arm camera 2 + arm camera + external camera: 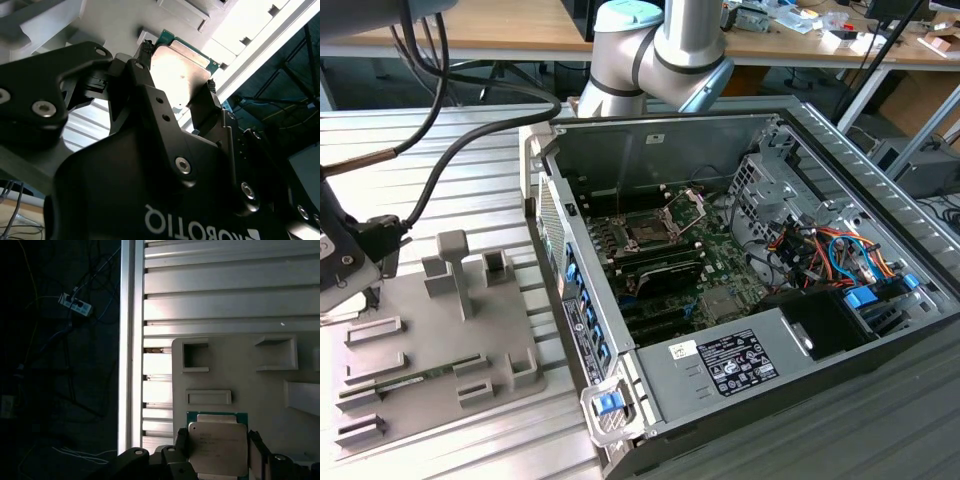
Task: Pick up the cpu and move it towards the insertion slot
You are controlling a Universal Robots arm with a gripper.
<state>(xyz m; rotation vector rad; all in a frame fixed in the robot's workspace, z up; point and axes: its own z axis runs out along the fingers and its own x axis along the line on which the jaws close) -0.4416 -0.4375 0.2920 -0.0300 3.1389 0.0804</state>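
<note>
In the second wrist view, upside-down white lettering crosses the black body of my hand (178, 66). Faint print on the silver lid of the cpu (217, 446) is too small to read. My fingers (145, 75) clamp its opposite edges over the grey tray (240, 375), near the surface (225, 290) edge; contact underneath is hidden. The exterior view shows the insertion slot (646, 232), well apart, inside the open case (650, 150).

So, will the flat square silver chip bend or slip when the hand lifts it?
The flat square silver-topped chip looks rigid, a metal lid on green board, so it probably will not flex. The black hand grips only two thin edges, so it might slip or tilt. It is thin, so likely light.
</note>
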